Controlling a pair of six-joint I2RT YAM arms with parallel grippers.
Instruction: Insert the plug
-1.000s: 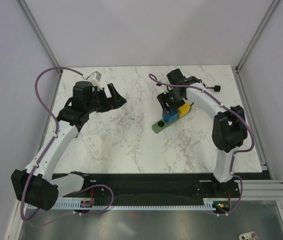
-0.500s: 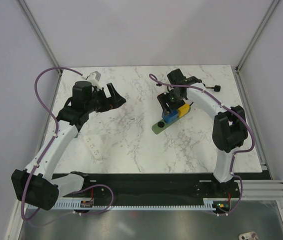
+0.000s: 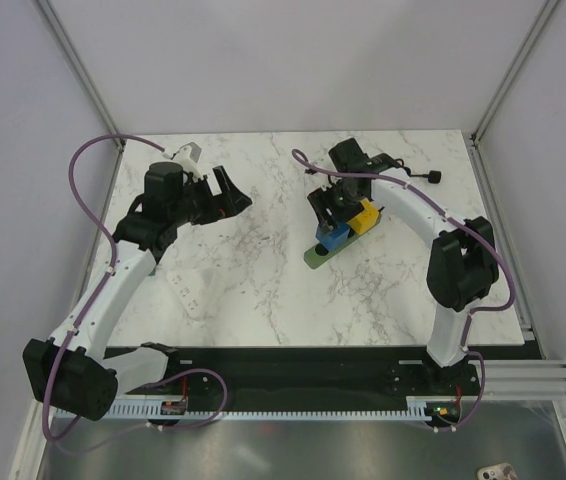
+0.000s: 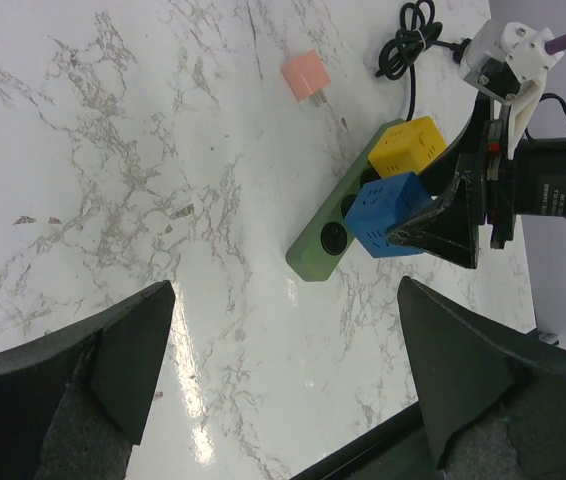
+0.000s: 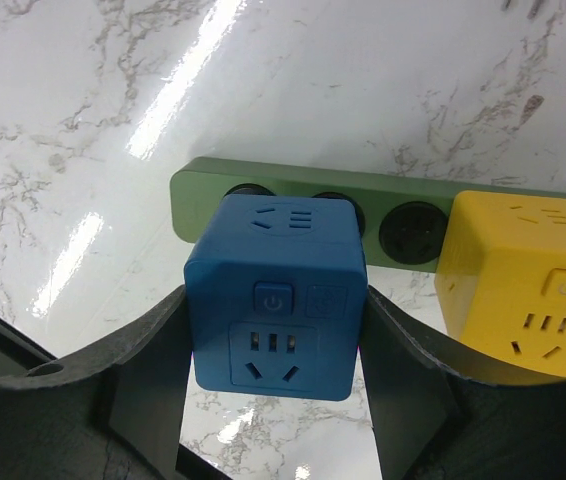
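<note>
A green power strip [image 3: 317, 256] lies at mid-table, also in the right wrist view [image 5: 203, 185] and the left wrist view [image 4: 325, 245]. A yellow cube adapter [image 3: 365, 217] sits on its far end. My right gripper [image 5: 276, 330] is shut on a blue cube plug [image 5: 278, 295], one finger on each side, and holds it in the air above the strip. It is not seated. The blue plug [image 4: 388, 212] looks slightly tilted in the left wrist view. My left gripper [image 3: 225, 190] is open and empty, above the table to the left.
A small pink cube [image 4: 306, 76] lies on the marble beyond the strip. A coiled black cable [image 4: 408, 40] lies behind it, with its black end [image 3: 431, 177] near the table's right rear. The table's front edge is dark [image 4: 363, 450].
My right gripper has shifted slightly to the left with the blue plug, and the strip with the yellow cube has not moved. The left arm has not moved.
</note>
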